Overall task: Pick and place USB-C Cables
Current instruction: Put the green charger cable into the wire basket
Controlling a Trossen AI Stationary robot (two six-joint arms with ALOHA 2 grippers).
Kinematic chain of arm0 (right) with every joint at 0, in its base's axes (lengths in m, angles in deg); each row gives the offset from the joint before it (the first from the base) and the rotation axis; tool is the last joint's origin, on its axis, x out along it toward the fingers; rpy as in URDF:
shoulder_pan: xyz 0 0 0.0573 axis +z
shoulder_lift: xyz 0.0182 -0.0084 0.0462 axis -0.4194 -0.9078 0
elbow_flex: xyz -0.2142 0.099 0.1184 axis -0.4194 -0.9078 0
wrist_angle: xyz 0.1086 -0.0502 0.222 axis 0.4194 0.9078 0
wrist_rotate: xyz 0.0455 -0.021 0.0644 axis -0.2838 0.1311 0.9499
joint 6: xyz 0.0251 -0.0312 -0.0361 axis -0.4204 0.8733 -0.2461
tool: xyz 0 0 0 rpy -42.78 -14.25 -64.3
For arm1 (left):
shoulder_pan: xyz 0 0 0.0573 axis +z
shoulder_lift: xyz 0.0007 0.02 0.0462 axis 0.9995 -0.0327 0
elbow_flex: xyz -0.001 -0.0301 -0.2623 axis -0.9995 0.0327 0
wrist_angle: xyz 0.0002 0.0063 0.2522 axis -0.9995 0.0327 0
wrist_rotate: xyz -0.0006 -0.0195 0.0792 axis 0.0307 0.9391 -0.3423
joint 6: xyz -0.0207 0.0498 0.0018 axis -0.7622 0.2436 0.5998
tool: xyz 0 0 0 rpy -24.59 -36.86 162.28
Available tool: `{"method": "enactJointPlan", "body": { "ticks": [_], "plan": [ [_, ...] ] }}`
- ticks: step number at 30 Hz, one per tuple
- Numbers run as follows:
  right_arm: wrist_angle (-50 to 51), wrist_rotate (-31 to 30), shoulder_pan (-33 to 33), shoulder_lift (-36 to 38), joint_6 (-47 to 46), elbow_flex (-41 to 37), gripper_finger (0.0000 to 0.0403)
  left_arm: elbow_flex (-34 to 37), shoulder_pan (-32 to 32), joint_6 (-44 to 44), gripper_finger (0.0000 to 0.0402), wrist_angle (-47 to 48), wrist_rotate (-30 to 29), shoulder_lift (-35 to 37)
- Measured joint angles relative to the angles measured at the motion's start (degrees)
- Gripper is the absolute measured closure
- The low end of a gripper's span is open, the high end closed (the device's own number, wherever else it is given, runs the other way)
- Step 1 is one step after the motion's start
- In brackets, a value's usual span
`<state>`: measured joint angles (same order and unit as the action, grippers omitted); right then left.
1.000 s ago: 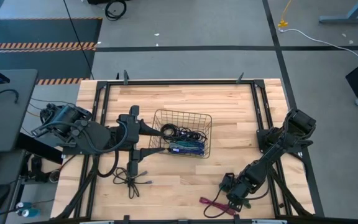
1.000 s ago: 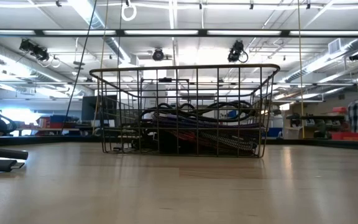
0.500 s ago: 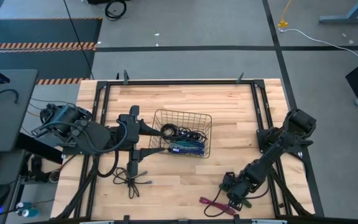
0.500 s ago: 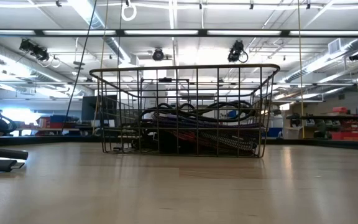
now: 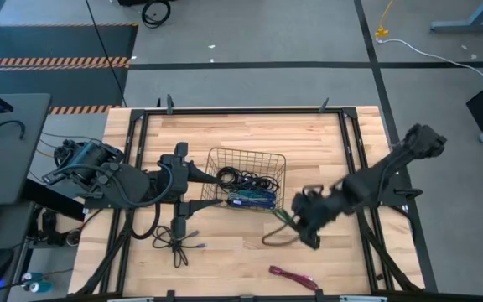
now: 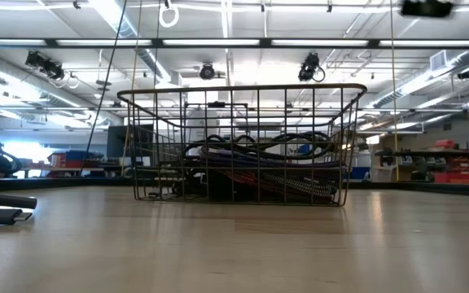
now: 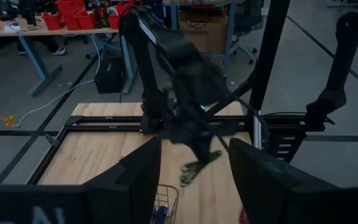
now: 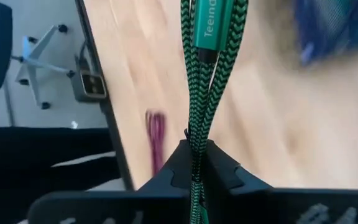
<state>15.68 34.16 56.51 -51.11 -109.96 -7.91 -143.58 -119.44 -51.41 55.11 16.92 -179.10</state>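
My right gripper is shut on a green braided USB-C cable, up in the air just to the right of the wire basket. The basket stands mid-table and holds several coiled cables, black and blue; it also shows in the low view. A magenta cable lies on the table near the near edge. A black cable lies on the table near my left arm. My left gripper is open and empty at the basket's left side. My right gripper pinches a doubled run of the green cable between its two fingers, two strands side by side. The fingers point down at the table. The cable hangs below them in a loop, clear of the table, with its connector at the hanging end.
A black metal frame runs around the wooden table. The tabletop is bare wood in front of the basket. My right arm shows in the left wrist view, beyond my open left fingers.
My right gripper has risen from the table's near edge and swung toward the far left, to beside the basket. It carries the green cable, now lifted clear and hanging. The magenta cable has stayed on the table.
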Motion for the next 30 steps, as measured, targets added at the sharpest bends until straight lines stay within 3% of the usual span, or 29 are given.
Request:
{"method": "enactJointPlan", "body": {
  "ticks": [7, 15, 20, 30],
  "plan": [
    [10.38, 1.63, -12.87, -2.38, 22.37, 15.92, 0.0387, 0.0, 0.0, 0.02, 0.0207, 0.0, 0.02, 0.0],
    [10.86, 9.64, -24.69, -12.67, 42.17, 28.86, 0.0387, 0.0, -0.13, -0.42, 0.0207, 2.12, 0.03, 0.0],
    [11.8, 14.58, -27.92, -19.23, 47.7, 29.95, 0.0387, 0.0, -1.0, -1.8, 0.0207, 4.31, 0.04, 0.0],
    [15.84, 17.26, -28.13, -29.99, 53.74, 29.86, 0.0387, 0.0, -4.0, -2.99, 0.0207, 5.03, 0.04, 0.0]
  ]
}}
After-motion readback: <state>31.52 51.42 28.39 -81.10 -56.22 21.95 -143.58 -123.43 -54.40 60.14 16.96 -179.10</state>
